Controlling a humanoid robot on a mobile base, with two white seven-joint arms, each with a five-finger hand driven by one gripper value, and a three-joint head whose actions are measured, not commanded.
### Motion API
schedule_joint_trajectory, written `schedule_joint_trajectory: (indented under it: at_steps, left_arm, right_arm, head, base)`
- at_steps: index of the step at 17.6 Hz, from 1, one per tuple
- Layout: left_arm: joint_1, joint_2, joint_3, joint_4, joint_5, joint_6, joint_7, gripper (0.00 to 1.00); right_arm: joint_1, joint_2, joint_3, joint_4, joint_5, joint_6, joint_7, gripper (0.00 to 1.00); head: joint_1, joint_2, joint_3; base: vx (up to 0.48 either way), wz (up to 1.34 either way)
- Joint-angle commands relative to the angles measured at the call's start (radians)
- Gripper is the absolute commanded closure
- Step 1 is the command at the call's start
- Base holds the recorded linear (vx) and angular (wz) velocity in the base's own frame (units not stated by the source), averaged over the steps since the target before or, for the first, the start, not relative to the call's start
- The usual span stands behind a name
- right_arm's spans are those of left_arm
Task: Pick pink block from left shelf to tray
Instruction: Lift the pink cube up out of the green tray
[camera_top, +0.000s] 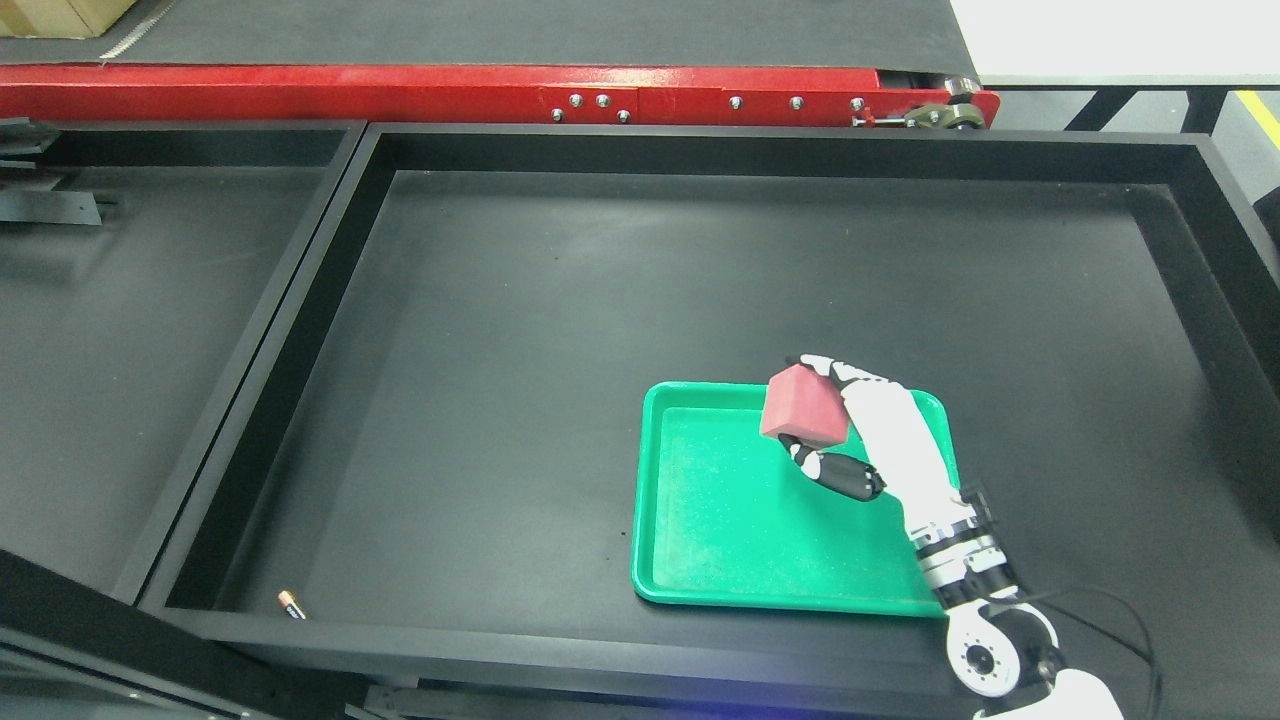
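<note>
My right hand (818, 412) reaches in from the lower right and is shut on the pink block (803, 405), fingers over its top and thumb beneath it. The block hangs above the upper right part of the green tray (700, 520), which lies flat inside the large black bin. Nothing else lies in the tray. My left arm does not show.
The large black bin (330, 300) has raised walls all round. A small battery (291, 604) lies in its front left corner. A second black compartment (120, 330) lies to the left. A red beam (480, 95) runs along the back.
</note>
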Motion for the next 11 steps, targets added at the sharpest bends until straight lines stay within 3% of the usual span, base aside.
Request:
schedule_joint_trajectory:
  at_steps: [1,11]
  left_arm:
    - [-0.031,0.017,0.000,-0.017,0.000,0.000,0.001,0.00]
    - [-0.029,0.017,0.000,-0.017,0.000,0.000,0.001,0.00]
  right_arm:
    - [0.038,-0.018,-0.109,-0.062,-0.118,-0.082,-0.131,0.95]
    - [0.055,-0.018,-0.107,-0.062,-0.118,-0.081,-0.131,0.96]
  head:
    - [0.0000,0.000,0.000]
    - [0.0000,0.000,0.000]
  base:
    - [0.000,0.00]
    - [-0.074,0.13]
